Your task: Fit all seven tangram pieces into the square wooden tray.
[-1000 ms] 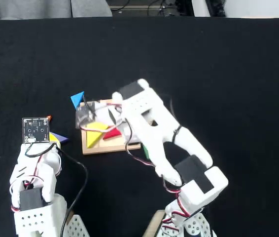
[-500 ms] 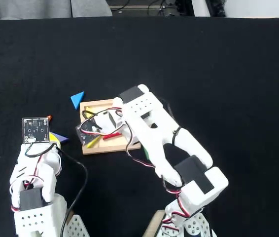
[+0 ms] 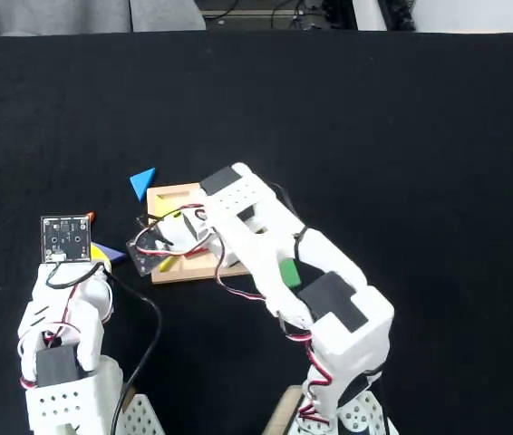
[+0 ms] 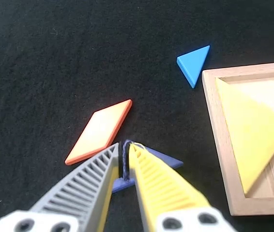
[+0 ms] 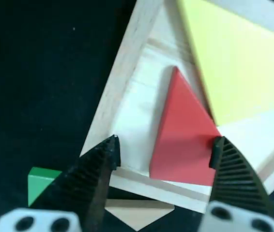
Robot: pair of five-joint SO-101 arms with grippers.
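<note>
**Right fingers spread over the tray, left fingers closed by the loose pieces**

The right gripper [image 5: 165,144] hangs over a corner of the square wooden tray [image 5: 122,63], fingers wide apart on either side of the red triangle [image 5: 180,130]. That triangle lies flat inside, beside the large yellow triangle [image 5: 238,63]. A green piece [image 5: 42,183] sits on the black tabletop [image 3: 420,136] just outside the tray's rim. The left gripper [image 4: 125,147] rests over a dark blue triangle [image 4: 161,157], its fingers almost together; whether they pinch it cannot be told. An orange parallelogram [image 4: 99,130] lies just beside it, and a light blue triangle [image 4: 193,64] sits near the tray's corner.
</note>
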